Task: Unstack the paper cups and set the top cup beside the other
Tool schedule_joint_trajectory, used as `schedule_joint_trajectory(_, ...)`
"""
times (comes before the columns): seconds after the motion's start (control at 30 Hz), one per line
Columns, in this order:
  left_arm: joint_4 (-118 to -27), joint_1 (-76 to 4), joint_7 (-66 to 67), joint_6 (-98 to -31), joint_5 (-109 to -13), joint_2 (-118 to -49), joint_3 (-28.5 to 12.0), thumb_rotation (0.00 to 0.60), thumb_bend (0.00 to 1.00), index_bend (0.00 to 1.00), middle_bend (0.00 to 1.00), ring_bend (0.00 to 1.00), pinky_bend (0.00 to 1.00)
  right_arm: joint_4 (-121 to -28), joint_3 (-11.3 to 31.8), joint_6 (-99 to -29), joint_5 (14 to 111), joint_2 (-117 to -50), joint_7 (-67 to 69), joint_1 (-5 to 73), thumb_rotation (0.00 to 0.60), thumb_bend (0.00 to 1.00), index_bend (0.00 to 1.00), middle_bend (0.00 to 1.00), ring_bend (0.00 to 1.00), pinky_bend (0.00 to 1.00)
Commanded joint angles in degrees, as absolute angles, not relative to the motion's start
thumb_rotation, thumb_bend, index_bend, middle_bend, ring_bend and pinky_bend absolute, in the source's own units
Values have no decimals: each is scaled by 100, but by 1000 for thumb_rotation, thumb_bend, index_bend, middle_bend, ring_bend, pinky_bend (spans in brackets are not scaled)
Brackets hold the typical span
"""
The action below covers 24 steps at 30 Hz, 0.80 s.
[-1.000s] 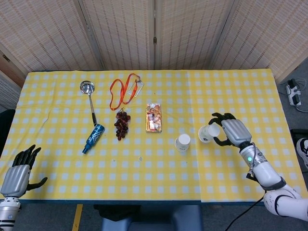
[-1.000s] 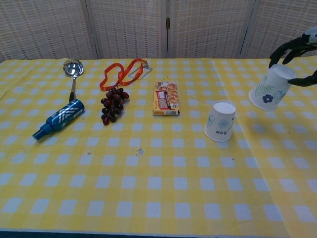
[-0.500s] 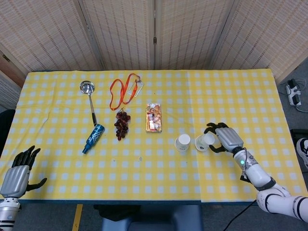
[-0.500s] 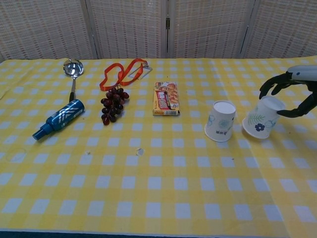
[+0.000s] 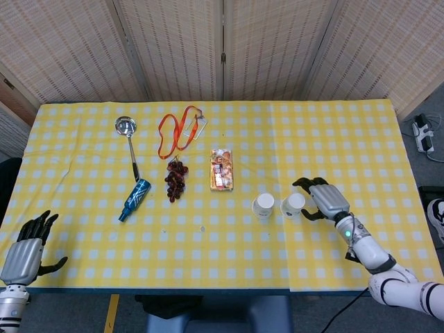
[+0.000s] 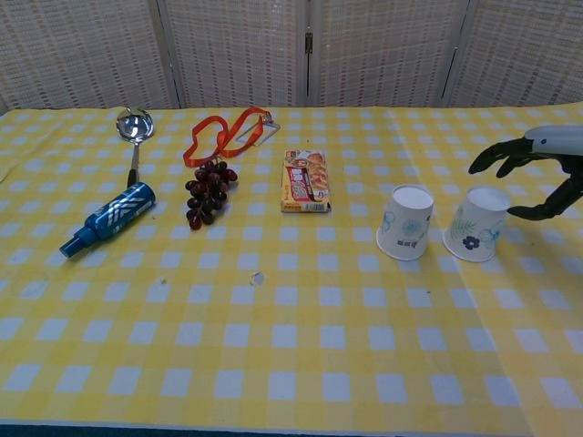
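Right hand point(image 6: 537, 177) has let go: half a second ago its fingers wrapped the tilted top cup, and now they are spread apart just clear of it, holding nothing. That cup point(image 6: 475, 224) has gone from leaning on its rim to standing mouth-down on the bench point(image 6: 291, 364), just beside the other cup point(image 6: 405, 222), which has not moved. So the cups are unstacked and side by side, and the task looks all but done; what remains, I judge, is only to draw the hand away without knocking the cup.

From the chest camera the gap between fingers and cup is plain, and both cups show their printed sides; the left hand is out of its frame. From the head camera the right hand point(image 5: 325, 199) crowds the cup point(image 5: 293, 205), so contact is hard to rule out, but the left hand point(image 5: 28, 239) shows at the near bench corner, fingers spread and empty, well apart from the cups.
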State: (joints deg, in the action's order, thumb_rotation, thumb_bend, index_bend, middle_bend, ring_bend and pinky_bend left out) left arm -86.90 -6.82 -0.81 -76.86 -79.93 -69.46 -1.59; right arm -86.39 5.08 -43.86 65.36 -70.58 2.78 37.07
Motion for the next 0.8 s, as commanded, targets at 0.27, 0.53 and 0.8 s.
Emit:
schedule_joint_trajectory(0.27, -8671, -683, -112, -7720, -8013, -6943, -175, 600, 258, 54, 0, 0, 0, -9131, 584, -5100, 6821, -6687, 262, 3379, 600, 426, 54, 120, 145, 80)
schedule_joint_trajectory(0.53, -8565, -667, -73, -8000, -8177, -7091, -241, 600, 258, 55, 0, 0, 0, -9660, 494, -7221, 7522, -6376, 165, 2273, 600, 426, 56, 125, 156, 85)
schedule_joint_trajectory(0.8, -8586, -714, 207, -8325, -8424, -7278, -336, 600, 258, 69, 0, 0, 0, -9824, 132, -8688, 8236, -6349, 110, 1276, 600, 427, 87, 127, 167, 89)
